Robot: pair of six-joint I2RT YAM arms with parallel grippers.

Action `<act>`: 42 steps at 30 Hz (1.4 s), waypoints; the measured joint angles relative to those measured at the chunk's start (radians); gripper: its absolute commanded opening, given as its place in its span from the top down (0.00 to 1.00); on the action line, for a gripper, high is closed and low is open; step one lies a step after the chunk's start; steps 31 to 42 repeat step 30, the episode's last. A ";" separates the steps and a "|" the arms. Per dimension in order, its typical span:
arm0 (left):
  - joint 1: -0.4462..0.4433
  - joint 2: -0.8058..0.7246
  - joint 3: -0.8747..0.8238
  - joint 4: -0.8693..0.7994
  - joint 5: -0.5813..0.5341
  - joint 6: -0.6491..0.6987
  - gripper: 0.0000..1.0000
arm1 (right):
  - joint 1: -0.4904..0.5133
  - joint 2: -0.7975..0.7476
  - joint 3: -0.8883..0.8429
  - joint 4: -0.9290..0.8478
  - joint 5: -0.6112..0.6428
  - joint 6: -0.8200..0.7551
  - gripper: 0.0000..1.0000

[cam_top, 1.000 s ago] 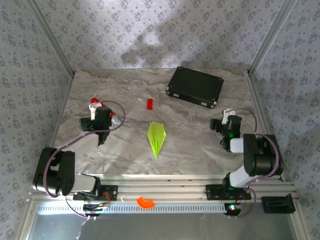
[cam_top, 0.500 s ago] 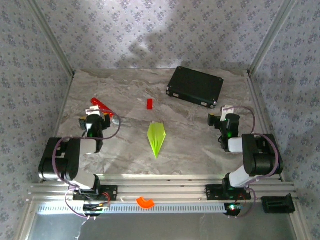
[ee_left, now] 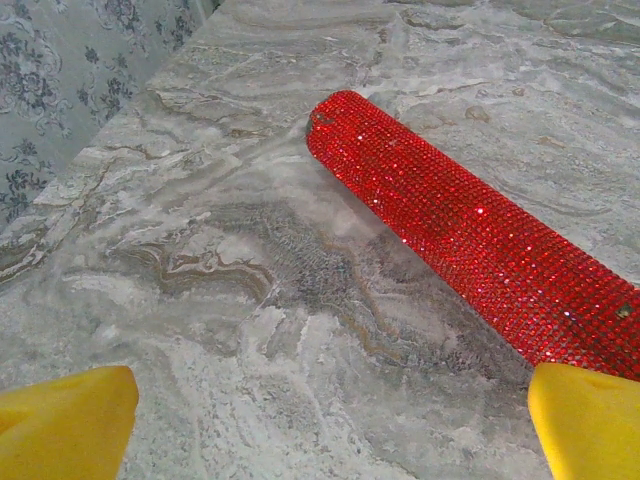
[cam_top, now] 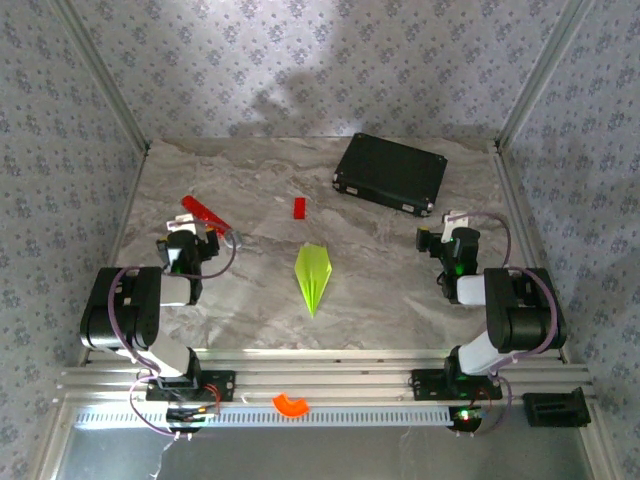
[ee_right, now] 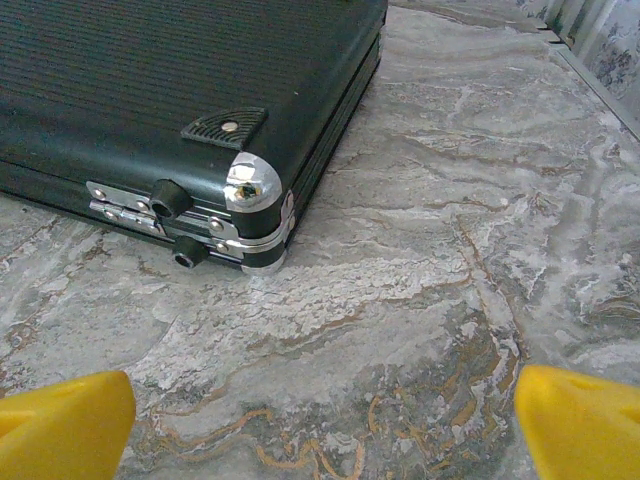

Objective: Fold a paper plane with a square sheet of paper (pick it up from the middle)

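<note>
The paper plane [cam_top: 313, 276], the lime yellow-green sheet folded into a slim creased dart, lies flat mid-table with its tip pointing toward the near edge. Neither gripper touches it. My left gripper [cam_top: 190, 238] sits well to its left, open, its yellow fingertips [ee_left: 62, 422] spread wide over bare marble. My left gripper [ee_left: 325, 430] holds nothing. My right gripper [cam_top: 450, 232] is far to the plane's right. In the wrist view my right gripper [ee_right: 320, 430] is open too, with only tabletop between its yellow fingertips [ee_right: 580, 425].
A glittery red stick [ee_left: 470, 230] lies just ahead of the left gripper, seen from above as the red stick [cam_top: 203, 211]. A small red block [cam_top: 299, 207] sits behind the plane. The black case [cam_top: 391, 173] at back right has its corner [ee_right: 250, 190] near the right gripper. An orange ring piece [cam_top: 291, 404] rests on the front rail.
The left arm has turned its gripper slightly near the red stick. The right gripper has barely moved. The paper plane has stayed put.
</note>
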 measured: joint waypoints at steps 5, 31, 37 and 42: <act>0.000 0.000 0.000 0.000 0.005 0.000 0.00 | 0.000 0.000 0.000 0.000 0.000 0.000 0.01; 0.008 0.000 0.024 -0.016 0.192 0.038 0.00 | 0.000 0.000 0.000 0.000 0.000 0.000 0.01; 0.008 0.000 0.024 -0.016 0.192 0.038 0.00 | 0.000 0.000 0.000 0.000 0.000 0.000 0.01; 0.008 0.000 0.024 -0.016 0.192 0.038 0.00 | 0.000 0.000 0.000 0.000 0.000 0.000 0.01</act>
